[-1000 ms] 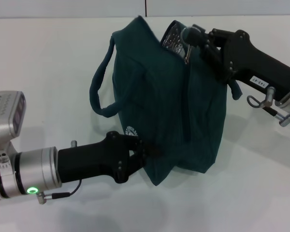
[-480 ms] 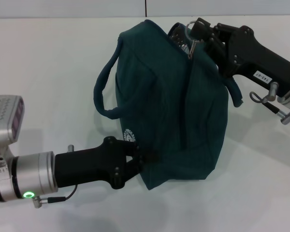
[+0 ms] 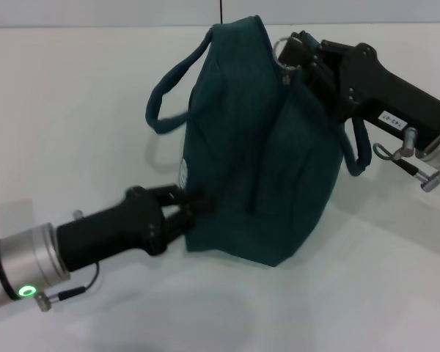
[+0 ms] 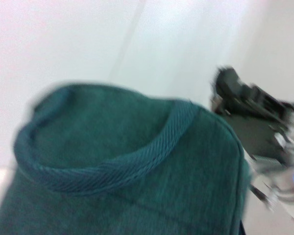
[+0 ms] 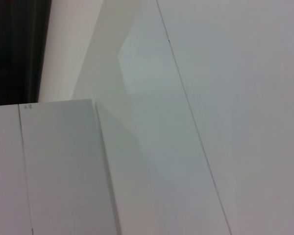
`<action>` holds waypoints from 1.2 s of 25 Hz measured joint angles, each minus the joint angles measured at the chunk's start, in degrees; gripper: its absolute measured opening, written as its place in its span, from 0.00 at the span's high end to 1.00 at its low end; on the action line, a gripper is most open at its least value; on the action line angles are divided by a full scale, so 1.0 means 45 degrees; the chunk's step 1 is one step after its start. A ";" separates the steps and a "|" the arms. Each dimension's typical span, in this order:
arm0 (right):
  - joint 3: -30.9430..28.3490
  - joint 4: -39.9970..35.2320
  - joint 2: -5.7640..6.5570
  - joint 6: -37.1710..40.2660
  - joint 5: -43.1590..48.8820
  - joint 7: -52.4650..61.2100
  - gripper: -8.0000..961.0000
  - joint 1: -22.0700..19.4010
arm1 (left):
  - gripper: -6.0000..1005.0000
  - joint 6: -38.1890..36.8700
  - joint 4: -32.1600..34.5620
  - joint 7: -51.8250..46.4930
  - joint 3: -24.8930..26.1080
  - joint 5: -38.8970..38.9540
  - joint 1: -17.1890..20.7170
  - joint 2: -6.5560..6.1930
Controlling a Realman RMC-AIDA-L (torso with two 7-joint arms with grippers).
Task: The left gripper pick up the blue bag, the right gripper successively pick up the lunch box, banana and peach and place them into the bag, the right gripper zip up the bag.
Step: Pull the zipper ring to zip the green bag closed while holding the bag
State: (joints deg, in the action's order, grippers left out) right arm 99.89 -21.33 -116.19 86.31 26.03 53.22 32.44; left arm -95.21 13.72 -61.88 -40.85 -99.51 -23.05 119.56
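Zipping stage: right gripper [image 3: 292, 53] at top far corner of blue bag [image 3: 260, 147], apparently pinching zip ring; left gripper [image 3: 185, 205] clamps lower near side (bag upright on table [image 3: 73, 103]).

one blue bag [image 3: 260, 154], two end effectors: left end effector [image 3: 193, 207], right end effector [image 3: 292, 53]

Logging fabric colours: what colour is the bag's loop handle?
Dark teal-green, matching the blue bag; the handle shows best in the left wrist view.
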 joint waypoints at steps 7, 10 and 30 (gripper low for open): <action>0.0042 -0.0013 0.0000 -0.0098 0.0001 0.0048 0.91 0.0178 | 0.69 -0.0466 -0.0134 0.0569 0.1070 0.0984 0.0268 0.0029; -0.0027 -0.0014 -0.0002 -0.0204 0.0000 0.0003 0.91 0.0244 | 0.55 -0.0782 -0.0126 0.0603 0.1060 0.1429 0.0124 0.0032; -0.0004 0.0077 0.0000 -0.0616 -0.0183 -0.0032 0.90 0.0832 | 0.35 0.0382 -0.0127 0.0951 0.1008 0.1486 -0.1978 0.0061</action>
State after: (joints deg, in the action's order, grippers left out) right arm 99.87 -20.98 -116.19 83.54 25.21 53.08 36.18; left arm -93.49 13.15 -57.60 -36.31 -92.82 -31.94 119.83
